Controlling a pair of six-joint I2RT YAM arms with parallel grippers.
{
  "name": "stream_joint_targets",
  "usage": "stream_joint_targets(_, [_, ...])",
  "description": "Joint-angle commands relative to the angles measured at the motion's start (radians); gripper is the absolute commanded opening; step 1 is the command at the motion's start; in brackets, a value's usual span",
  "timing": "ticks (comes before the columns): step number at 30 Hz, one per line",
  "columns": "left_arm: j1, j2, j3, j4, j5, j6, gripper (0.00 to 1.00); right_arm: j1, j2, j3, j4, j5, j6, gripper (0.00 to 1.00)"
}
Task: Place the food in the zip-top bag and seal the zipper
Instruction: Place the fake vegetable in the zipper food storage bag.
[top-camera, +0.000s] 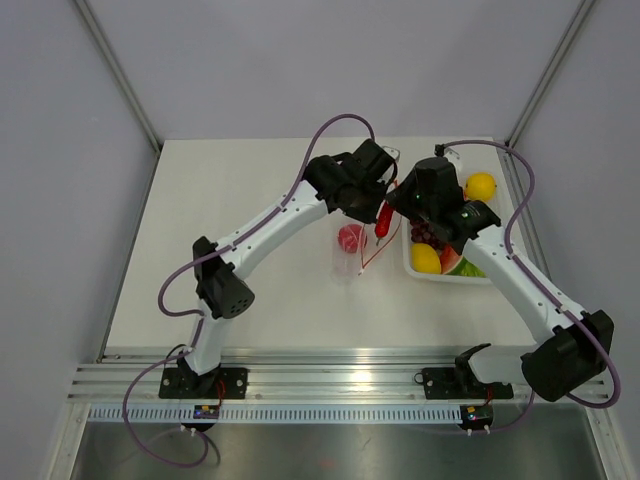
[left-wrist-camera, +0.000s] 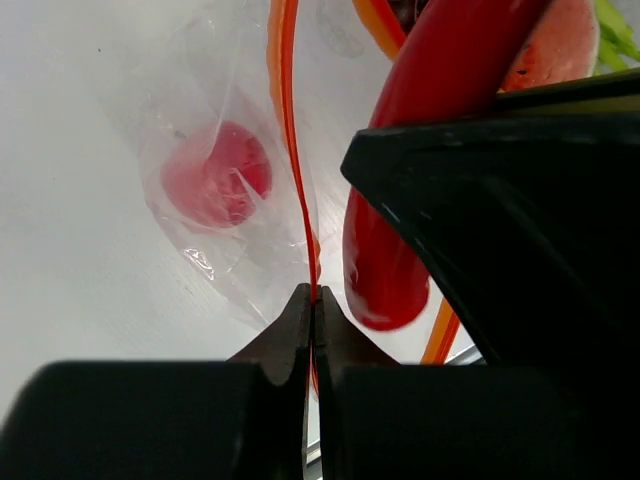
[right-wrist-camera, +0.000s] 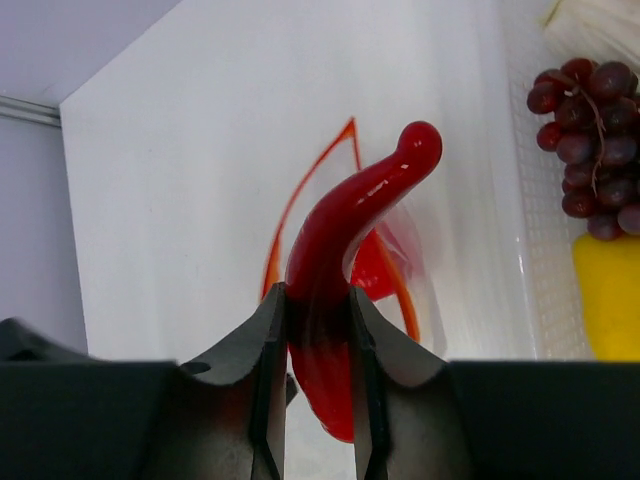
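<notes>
The red chili is clamped between the fingers of the right gripper, just over the mouth of the zip-top bag; whether its tip is inside is hard to tell. The left gripper is pinched tight on the zipper, and a red round fruit lies in the bag. Both arms reach forward and bend inward, wrists nearly meeting beside the white tray.

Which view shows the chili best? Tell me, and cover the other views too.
Right wrist: the chili shows end to end, curved, clamped in the right gripper. Left wrist shows the chili only in part, beside the zipper, with the right gripper's black body covering some of it. Top external shows the chili as a small red sliver.
</notes>
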Motion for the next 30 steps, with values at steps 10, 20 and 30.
stream_joint_targets(10, [0.033,-0.089,-0.037,0.111,0.136,-0.063,0.00,0.060,-0.062,-0.104,0.025,0.051,0.043,0.02])
stream_joint_targets(20, [0.061,-0.124,-0.116,0.166,0.110,-0.091,0.00,0.078,-0.144,-0.026,-0.111,0.154,-0.067,0.80])
stream_joint_targets(30, [0.087,-0.169,-0.206,0.197,0.122,-0.087,0.00,-0.151,-0.176,-0.008,-0.249,0.300,-0.274,0.79])
